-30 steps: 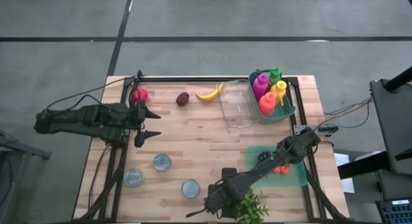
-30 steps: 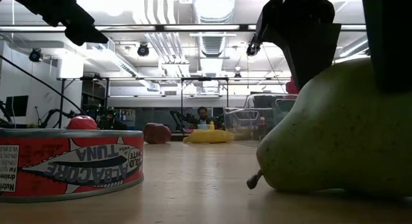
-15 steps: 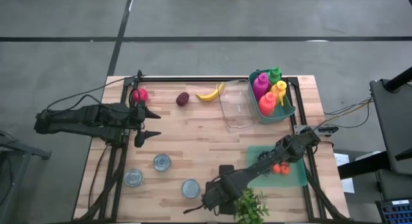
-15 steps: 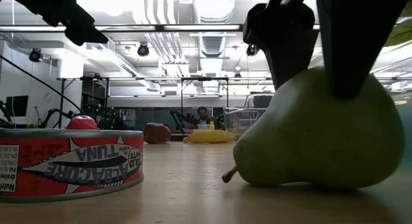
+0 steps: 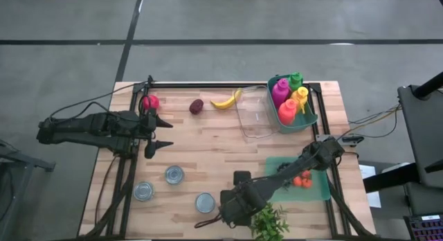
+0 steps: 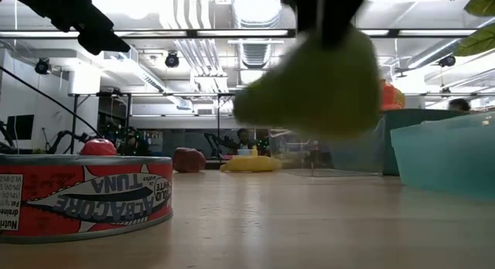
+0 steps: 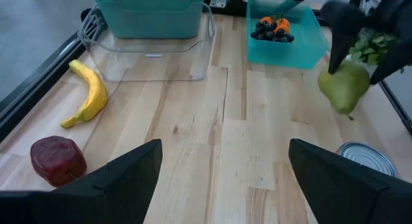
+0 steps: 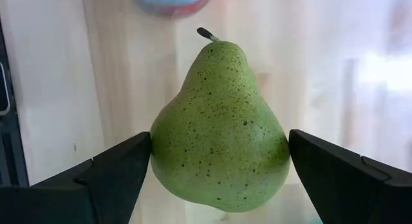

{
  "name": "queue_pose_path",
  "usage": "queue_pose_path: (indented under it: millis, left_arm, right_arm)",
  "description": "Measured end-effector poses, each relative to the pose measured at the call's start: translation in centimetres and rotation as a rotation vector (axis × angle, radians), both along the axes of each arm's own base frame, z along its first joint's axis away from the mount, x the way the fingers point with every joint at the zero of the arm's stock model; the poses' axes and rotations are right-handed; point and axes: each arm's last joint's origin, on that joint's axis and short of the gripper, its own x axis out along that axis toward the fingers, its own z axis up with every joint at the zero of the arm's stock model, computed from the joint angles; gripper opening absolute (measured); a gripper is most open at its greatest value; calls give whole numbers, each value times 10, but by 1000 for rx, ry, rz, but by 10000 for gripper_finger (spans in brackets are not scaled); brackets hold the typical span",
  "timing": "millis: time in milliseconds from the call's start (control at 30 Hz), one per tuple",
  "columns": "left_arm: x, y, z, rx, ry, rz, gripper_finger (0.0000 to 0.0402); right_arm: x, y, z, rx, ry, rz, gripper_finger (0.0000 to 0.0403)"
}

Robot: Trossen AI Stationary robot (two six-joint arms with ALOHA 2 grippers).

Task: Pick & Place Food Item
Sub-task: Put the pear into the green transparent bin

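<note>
A green speckled pear is held by my right gripper near the table's front edge, right of the middle. In the low view the pear hangs above the wooden table; the left wrist view shows the pear between the dark fingers. From above, my right gripper covers it. My left gripper waits open at the table's left side, with nothing between its fingers. My right gripper pinches the pear's wide lower body between its two fingers, one on each side. The fingers come steeply from above and lie across the pear. The pear lies on its side, lifted clear of the table, its stem pointing away from the wrist.
Three tins stand at the front left. A teal tray with berries is at the front right, a plant at the front edge. At the back are a banana, a clear container and a teal basket of bottles.
My right gripper has gone up, keeping its hold on the pear. The pear lay on the table a second ago and now hangs clear of it.
</note>
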Motion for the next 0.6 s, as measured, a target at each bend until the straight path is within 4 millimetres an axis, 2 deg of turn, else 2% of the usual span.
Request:
queue_pose_path:
  millis: [167,400,600]
  left_arm:
    - [0,0,0,0,0,0,344]
    - [0,0,0,0,0,0,344]
    - [0,0,0,0,0,0,344]
  right_arm:
    - [-15,-5,34,-61,-96,-29,359]
    - [-53,-13,84,-69,-153,-108,359]
    - [-85,-23,116,-100,-189,-154,359]
